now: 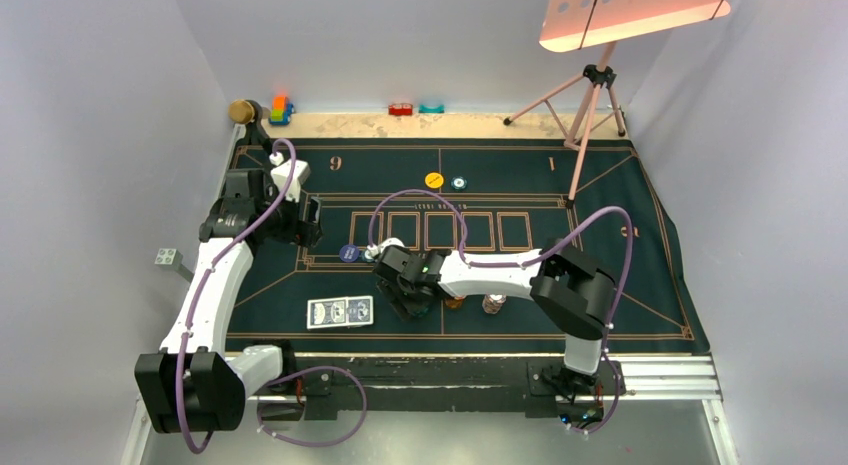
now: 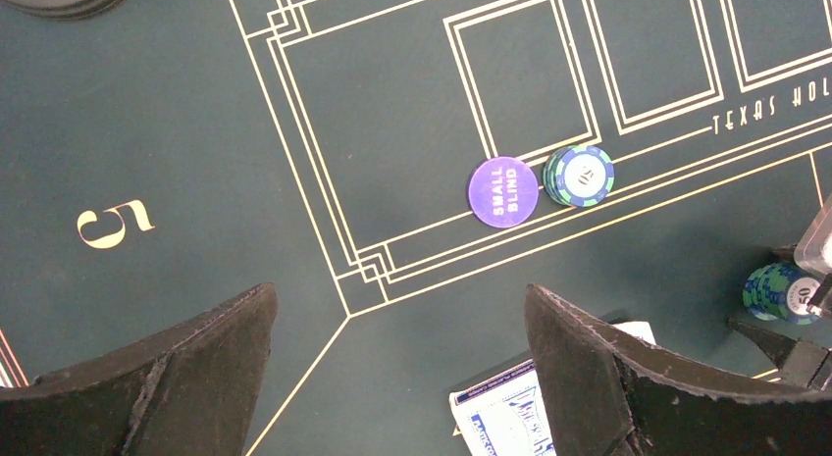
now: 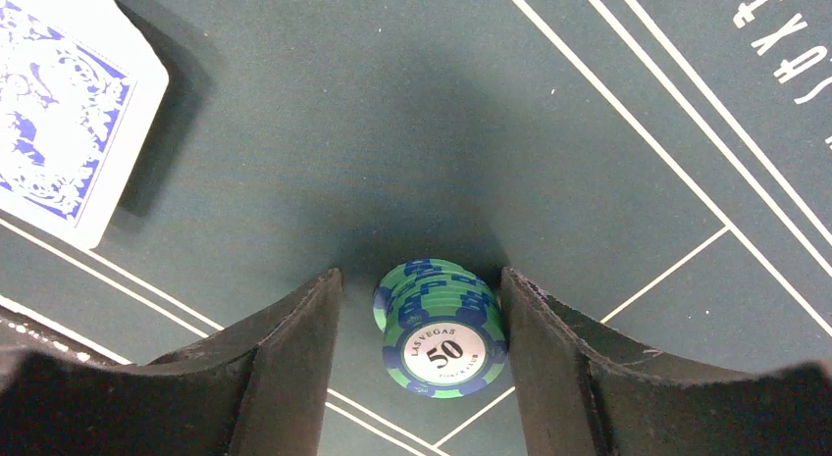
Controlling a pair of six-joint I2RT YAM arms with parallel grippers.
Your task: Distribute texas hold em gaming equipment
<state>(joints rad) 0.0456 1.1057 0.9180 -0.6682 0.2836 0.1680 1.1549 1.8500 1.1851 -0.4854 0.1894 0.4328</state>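
Note:
A stack of green-and-blue poker chips [image 3: 437, 329] marked 50 stands on the felt between the fingers of my right gripper [image 3: 422, 275]. The right finger [image 3: 549, 358] touches the stack; a gap remains at the left finger, so the jaws are open around it. Blue-backed playing cards [image 3: 59, 103] lie just beside, also in the top view [image 1: 340, 311]. My left gripper [image 2: 399, 291] hovers wide open and empty over the felt near the number 5. Beyond it lie a purple small-blind disc [image 2: 502, 191] and another green-blue chip stack [image 2: 579, 176].
A yellow button [image 1: 434, 180] and a teal chip [image 1: 458, 183] lie at the far middle of the green felt mat [image 1: 640, 245]. Orange chips [image 1: 455, 302] and white-brown chips [image 1: 493, 304] sit by the right arm. Toy blocks [image 1: 280, 109] and a tripod [image 1: 590, 95] stand at the back.

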